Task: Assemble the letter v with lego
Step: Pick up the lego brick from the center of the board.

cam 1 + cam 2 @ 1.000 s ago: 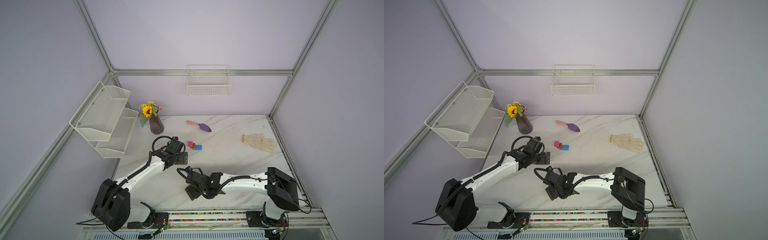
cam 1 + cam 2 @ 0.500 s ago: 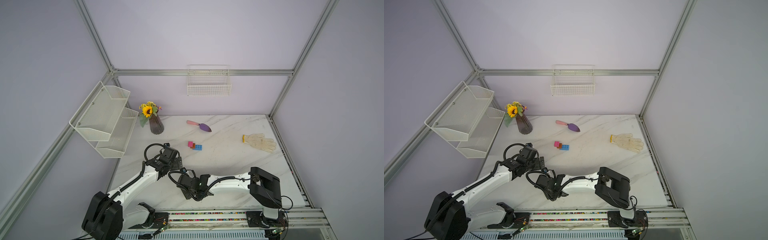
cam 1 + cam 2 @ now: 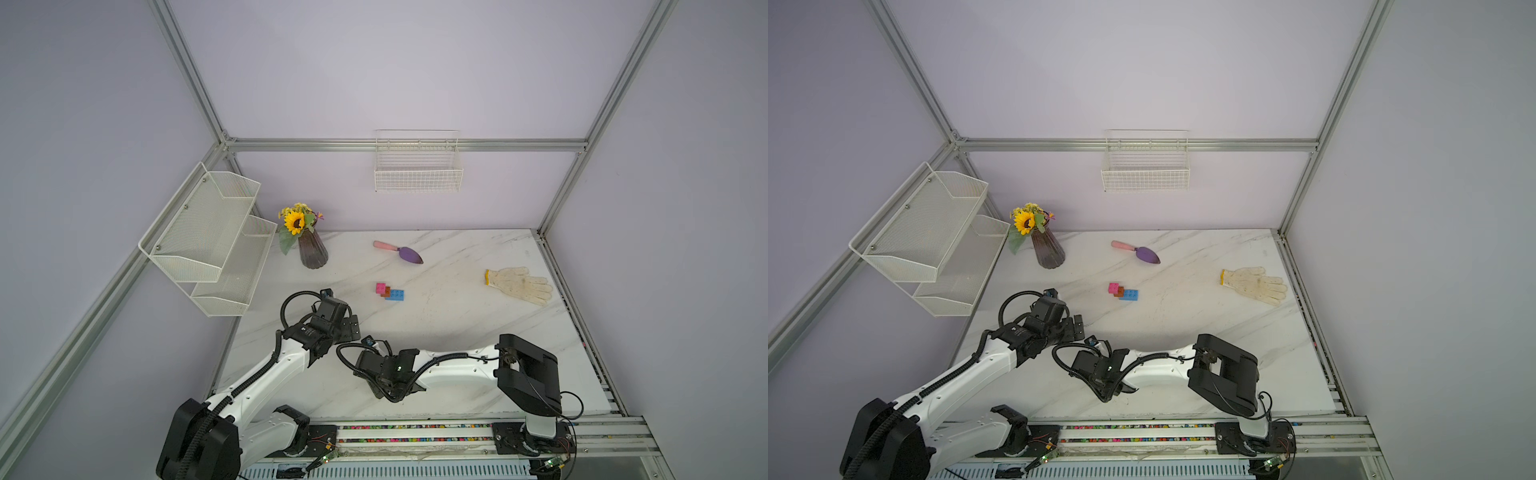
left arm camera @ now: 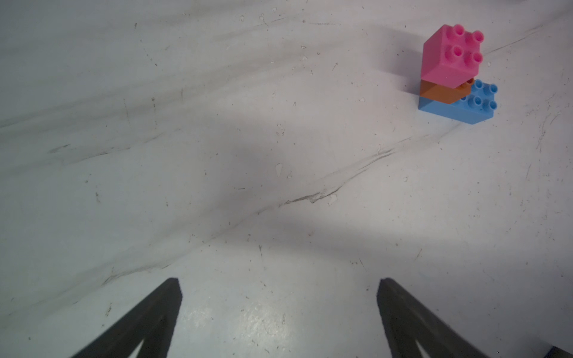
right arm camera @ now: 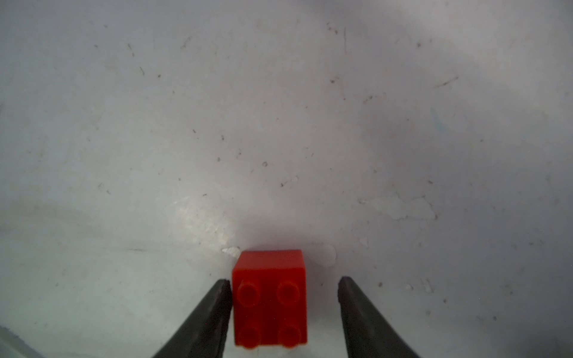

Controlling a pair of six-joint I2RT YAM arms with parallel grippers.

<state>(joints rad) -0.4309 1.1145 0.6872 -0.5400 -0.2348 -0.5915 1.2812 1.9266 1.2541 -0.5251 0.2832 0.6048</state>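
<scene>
A stepped lego stack stands mid-table: a pink brick [image 3: 380,287] on an orange-brown brick [image 3: 387,292] on a light-blue base [image 3: 397,295]. In the left wrist view the pink brick [image 4: 449,55] tops the blue base [image 4: 474,107]. My left gripper [image 4: 278,282] is open and empty, hovering to the front left of the stack [image 3: 1124,291]. My right gripper [image 5: 284,280] points down near the table's front and straddles a red brick [image 5: 269,297]. One finger touches the brick's side; the other stands a gap away. The red brick is hidden in both top views.
A pink-handled purple trowel [image 3: 399,252] and a sunflower vase [image 3: 312,251] stand at the back. A white glove [image 3: 519,284] lies at the right. A mesh shelf [image 3: 208,241] hangs on the left wall and a wire basket [image 3: 417,166] on the back wall.
My left arm has drawn back from the stack toward the front left. The right arm has swung its elbow and settled low over the table's front.
</scene>
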